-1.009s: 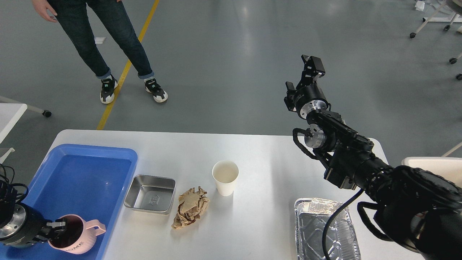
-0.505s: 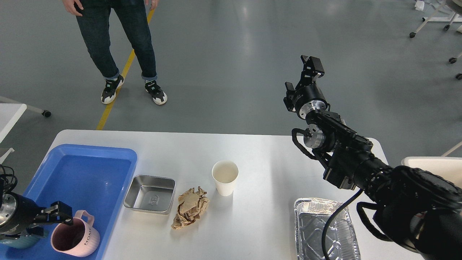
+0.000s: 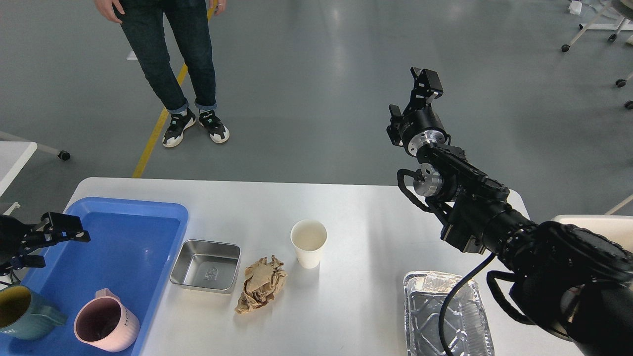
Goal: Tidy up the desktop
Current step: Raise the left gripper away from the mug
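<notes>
Taking the blue tray (image 3: 163, 210) as the marker: over its left rim hangs the left tool (image 3: 67, 236), its two fingers parted with nothing between them, clear of the pink mug (image 3: 106, 324) and the teal mug (image 3: 22, 311) that stand in the tray's near half. Just right of the tray, on the white table (image 3: 346, 207), lies the steel pan (image 3: 206, 264); right of that the crumpled brown paper (image 3: 261, 284), its long axis running from near-left to far-right; then the paper cup (image 3: 308, 242), upright and open-mouthed. The steel pan and the brown paper are nearer the left tool than the right, so I judge the left arm better placed for them. Far right of the tray, the foil pan (image 3: 435, 316) sits at the table's near edge beneath the right arm. The right tool (image 3: 420, 86) is raised well beyond the table's far edge, holding nothing I can see; whether its fingers are parted I cannot tell.
</notes>
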`<state>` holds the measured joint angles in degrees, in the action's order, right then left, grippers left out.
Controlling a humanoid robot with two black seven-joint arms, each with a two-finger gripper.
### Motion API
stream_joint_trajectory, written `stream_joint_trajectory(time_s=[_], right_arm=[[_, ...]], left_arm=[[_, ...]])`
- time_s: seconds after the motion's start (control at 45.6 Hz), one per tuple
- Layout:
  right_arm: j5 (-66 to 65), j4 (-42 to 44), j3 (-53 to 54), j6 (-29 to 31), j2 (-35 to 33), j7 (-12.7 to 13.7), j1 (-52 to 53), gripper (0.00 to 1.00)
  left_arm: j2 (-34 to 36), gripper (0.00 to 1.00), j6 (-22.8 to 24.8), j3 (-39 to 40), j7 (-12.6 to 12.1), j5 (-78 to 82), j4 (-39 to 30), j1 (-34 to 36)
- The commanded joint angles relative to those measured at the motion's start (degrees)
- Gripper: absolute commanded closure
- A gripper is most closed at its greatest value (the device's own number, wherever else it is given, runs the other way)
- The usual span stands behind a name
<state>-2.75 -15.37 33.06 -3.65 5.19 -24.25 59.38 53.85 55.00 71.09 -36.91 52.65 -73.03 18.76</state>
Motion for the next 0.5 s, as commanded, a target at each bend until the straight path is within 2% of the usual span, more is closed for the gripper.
stream_joint_trajectory(time_s=[0.0,0.132,0.373,0.417,0.483], right_arm=[[0.02,-0.01,-0.01,-0.05,0.00,0.00,-0.05,0.00],[0.03,-0.01,-0.01,-0.22,0.17,0.00,-0.05,0.00],[0.03,-0.01,-0.01,-0.31,0.52,0.00,-0.05,0.00],[0.03,-0.01,-0.01,-0.31,0.61,0.00,-0.05,0.00],[-0.06,-0.01,-0.01,-0.31,0.96,0.00,-0.05,0.00]], left_arm=[[-1.81,0.03,0.00,2.56,0.35,-4.31,1.66,0.14],[-5.23,0.03,0.00,5.02,0.87,-5.98,4.12,0.84],[-17.36,0.03,0.00,16.79,1.22,-7.39,5.00,0.05],[-20.17,0.03,-2.08,18.90,2.19,-7.39,5.00,0.05],[-24.65,0.03,-7.00,19.88,5.87,-7.13,4.92,0.75]])
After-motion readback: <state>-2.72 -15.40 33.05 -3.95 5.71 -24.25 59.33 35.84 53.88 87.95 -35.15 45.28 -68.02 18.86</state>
